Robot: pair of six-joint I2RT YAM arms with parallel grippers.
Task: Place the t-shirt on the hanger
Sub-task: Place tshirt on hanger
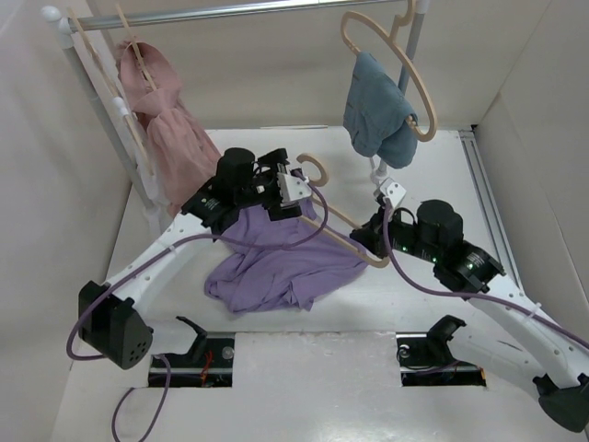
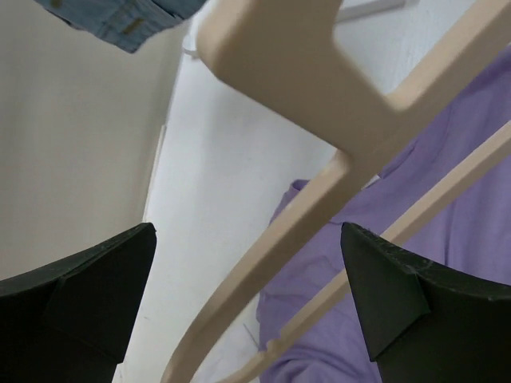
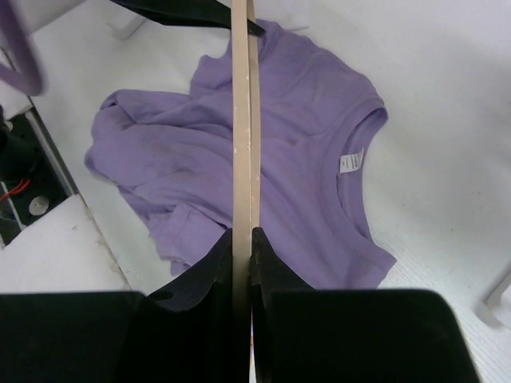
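Far left: a dusty-pink garment (image 1: pixel 164 124) is hanging on its own hanger from the rack rail (image 1: pixel 230 11).

The left tool (image 2: pixel 247 239) is standing open. Its two black fingers (image 2: pixel 88 295) are spread wide, and the neck of the hanger (image 1: pixel 345 230) is passing between them without visible contact.

Centre: the lavender t-shirt (image 1: pixel 276 262) is lying crumpled on the white worktop (image 1: pixel 460 184) between the two arms. Its neck opening and label (image 3: pixel 350 160) are facing up. It is not on the hanger.

The beige hanger is running diagonally, with its hook far-left by the left tool and its lower end near-right. It is crossing over the t-shirt's right part; cannot tell if it is touching the fabric.

The right tool (image 3: pixel 242 255) is pinching the hanger's thin bar, its fingers closed flat against both sides.

Far right: a blue-grey garment (image 1: pixel 377 115) is hanging from another hanger.
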